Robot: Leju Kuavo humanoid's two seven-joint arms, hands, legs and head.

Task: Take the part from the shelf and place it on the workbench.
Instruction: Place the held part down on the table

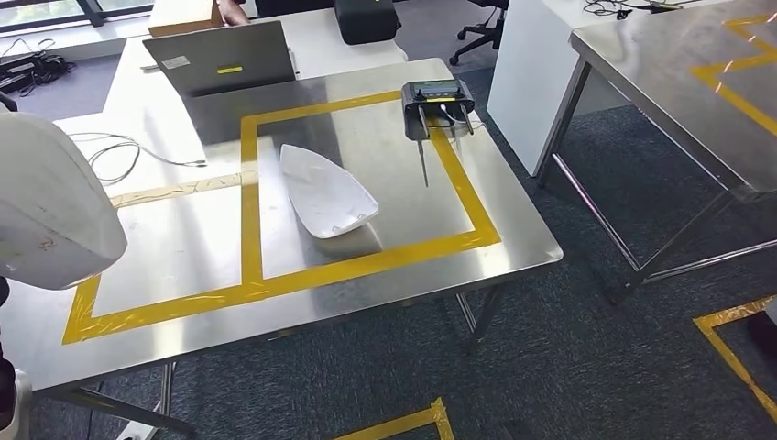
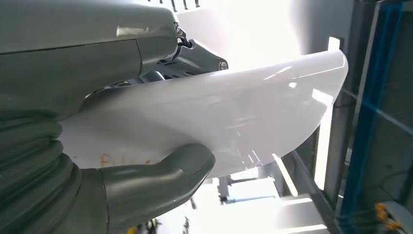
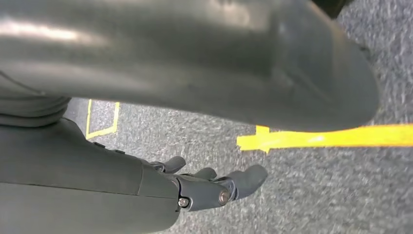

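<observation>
**White part in the left hand, a second shell already on the bench**

Steel workbench point(image 1: 183, 247) fills the middle of the head view, marked off with yellow tape point(image 1: 366, 261) into rectangles. Inside the larger taped area lies a white shell-shaped part point(image 1: 325, 192), pointed at its far end. Near the far corner of that area sits a dark device point(image 1: 438, 103) with a lit strip and thin probes hanging from it onto the steel. Beyond the bench stands an open grey laptop point(image 1: 224, 60) on a white desk, with a loose cable point(image 1: 119, 151) trailing beside it. A second steel table point(image 1: 678, 82) stands well apart to the right, over dark carpet.

At the near left edge of the head view looms the held white part point(image 1: 50, 211). In the left wrist view the left hand point(image 2: 146, 131) grips it, thumb across its glossy surface, fingers behind its upper edge.

The right hand point(image 3: 209, 187) hangs above carpet crossed by yellow floor tape point(image 3: 331, 137), its fingers loosely apart and holding nothing.
</observation>
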